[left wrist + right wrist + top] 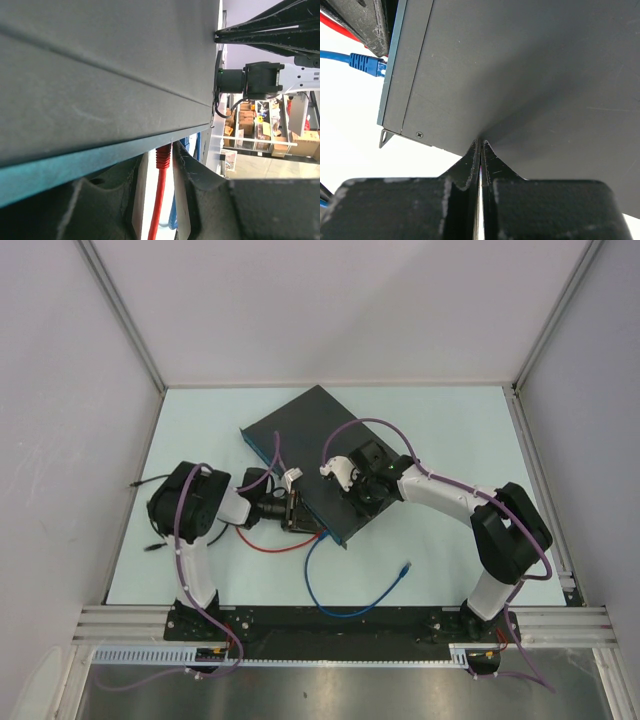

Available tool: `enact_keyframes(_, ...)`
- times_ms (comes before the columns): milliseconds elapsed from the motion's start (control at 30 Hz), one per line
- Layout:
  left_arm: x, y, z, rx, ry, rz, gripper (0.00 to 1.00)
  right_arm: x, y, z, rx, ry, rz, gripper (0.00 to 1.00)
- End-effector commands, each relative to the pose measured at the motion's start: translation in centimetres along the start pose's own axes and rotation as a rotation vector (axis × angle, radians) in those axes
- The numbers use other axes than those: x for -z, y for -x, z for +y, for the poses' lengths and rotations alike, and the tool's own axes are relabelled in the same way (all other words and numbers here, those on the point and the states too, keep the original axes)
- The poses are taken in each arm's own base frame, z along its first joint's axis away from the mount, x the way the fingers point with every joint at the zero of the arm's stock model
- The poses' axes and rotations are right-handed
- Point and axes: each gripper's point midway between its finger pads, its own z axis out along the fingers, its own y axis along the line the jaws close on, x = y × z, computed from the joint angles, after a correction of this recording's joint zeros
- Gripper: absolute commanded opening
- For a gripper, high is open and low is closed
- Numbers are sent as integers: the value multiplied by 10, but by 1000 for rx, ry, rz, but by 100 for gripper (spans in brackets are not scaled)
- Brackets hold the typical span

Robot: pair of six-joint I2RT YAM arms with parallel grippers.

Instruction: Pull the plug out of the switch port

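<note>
The large flat dark grey rectangular switch (310, 445) lies slantwise on the pale mint table (450, 430), roughly in the middle, its long blue-teal socket edge (290, 485) turned toward the left arm. The left hand (161, 151) sits right against that edge with its two black fingers (210, 200) spread, one on each side of a ribbed red plug (163, 156) seated in a socket; I cannot tell whether either finger touches the plug. The thin red cable (270, 547) curves away from there across the table near the left arm. The right hand (480, 150) is over the switch's grey top with its fingers pressed together, tips touching the surface near the corner closest to the arms' bases, gripping nothing. In the right wrist view a bright blue plug (365, 62) is seated in the teal edge close to that corner, where a small cross-head screw (420, 134) and a thin metal mounting ear (385, 137) show. The blue cable (325, 595) loops toward the arm bases and ends in a loose connector (403, 568) lying on the table. The socket edge is seen too obliquely for any marking to be read
</note>
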Motion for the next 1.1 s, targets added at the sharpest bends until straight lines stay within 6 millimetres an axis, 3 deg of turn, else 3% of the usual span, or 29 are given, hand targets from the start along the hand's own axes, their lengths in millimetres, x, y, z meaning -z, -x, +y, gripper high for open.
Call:
enact_keyframes(0,-13,16,-10,-63,-50,4,31,1,6,-2,20,-18,-15,0)
enact_keyframes(367,-21,26,-12,-13,-22,-31,35,1,4,-2,20,-18,-6,0)
enact_keyframes(533,-13,27,-11,-59,64,-86,41,-2,3,-1,17,-11,-1,0)
enact_keyframes(833,1,22,-7,-35,143,-258,43,-8,2,7,30,2,9,1)
enact_keyframes(900,2,18,-5,-11,145,-264,43,-11,2,11,40,11,15,1)
enact_keyframes(1067,-6,29,-14,14,73,-299,41,-16,5,17,78,9,16,1)
